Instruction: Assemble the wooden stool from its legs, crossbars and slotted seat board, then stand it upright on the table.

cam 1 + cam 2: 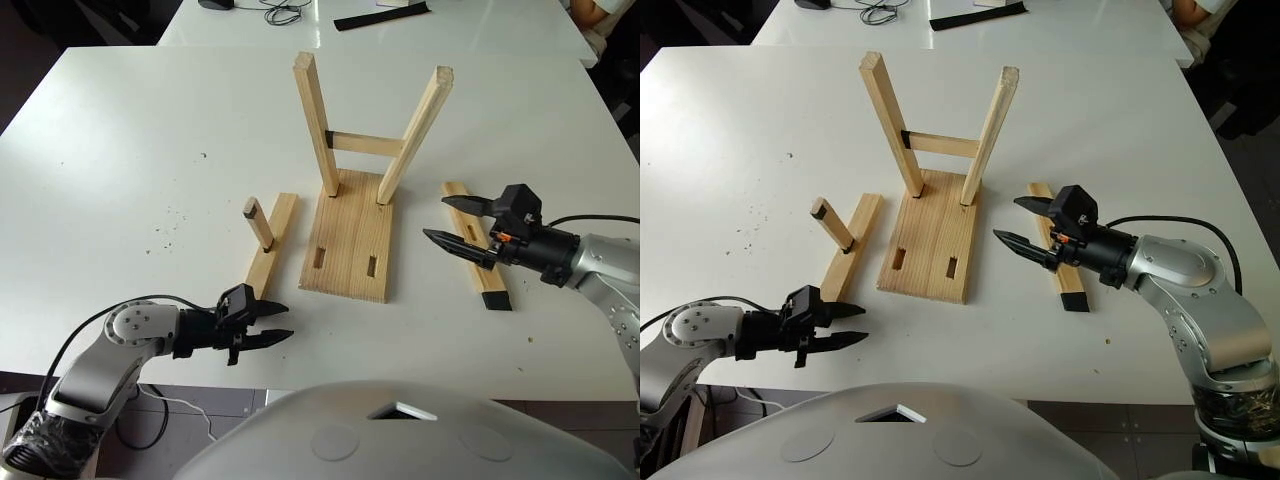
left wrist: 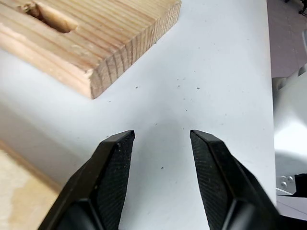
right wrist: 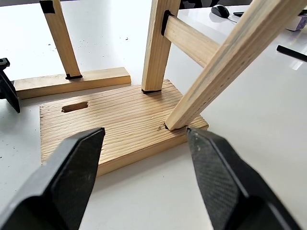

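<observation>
Left eye view showed one leg pair seated in the seat board; the right gripper, spread, hovered over a loose leg, the left leg likely the next pick; the left gripper was spread, empty.

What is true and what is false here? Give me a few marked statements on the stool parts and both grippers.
1. Two standing legs, joined by a crossbar, are set in the board. True.
2. Every slot in the board is filled. False: the two near slots are empty.
3. The right gripper holds a leg. False: it is open, over the right leg, which lies flat.
4. The left gripper is open and empty. True.
5. The left leg, lying beside the board, has a short bar standing in it. True.
</observation>
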